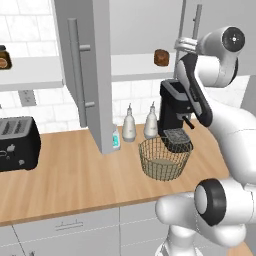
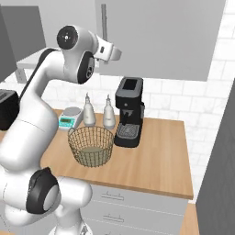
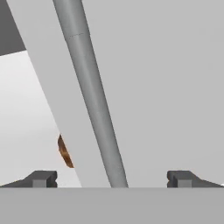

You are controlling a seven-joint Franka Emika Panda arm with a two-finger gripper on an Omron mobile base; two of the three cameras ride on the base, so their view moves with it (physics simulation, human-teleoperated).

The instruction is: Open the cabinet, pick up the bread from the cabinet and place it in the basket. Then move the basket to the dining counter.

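Here, item by item:
Gripper: (image 3: 112, 179) jaws spread wide, holding nothing; the two dark fingertips (image 3: 41, 178) stand either side of the right door's bar handle (image 3: 89, 94), which runs slantwise between them in the hand view. Contact with the bar cannot be told.
Right door: (image 2: 156, 36) plain light grey, shut or nearly so; in the left base view the hand (image 1: 186, 45) is raised to its handle, just right of the bread.
Bread: (image 1: 161, 57) small dark-brown loaf on the white shelf (image 1: 132, 65) inside the cabinet, seen through the open left half; in the hand view a brown sliver of it shows past the door's edge.
Left door: (image 1: 92, 75) swung out toward the camera, edge-on, with a long vertical bar handle (image 1: 75, 70).
Basket: (image 1: 164, 158) round bronze wire mesh, pale bottom, on the wooden worktop (image 1: 75, 175) below the cabinet, just in front of the coffee machine.
Coffee machine: (image 1: 176, 107) black, upright, against the white tiles.
Bottles: (image 1: 129, 125) two pale ones side by side, left of the coffee machine, behind the basket.
Scale: (image 2: 69, 118) small, teal front, left of the bottles.
Toaster: (image 1: 17, 142) black, far left on the worktop.
Jar: (image 1: 4, 57) on the shelf at the far left edge, partly cut off.
Drawers: (image 2: 133, 202) grey, below the worktop.
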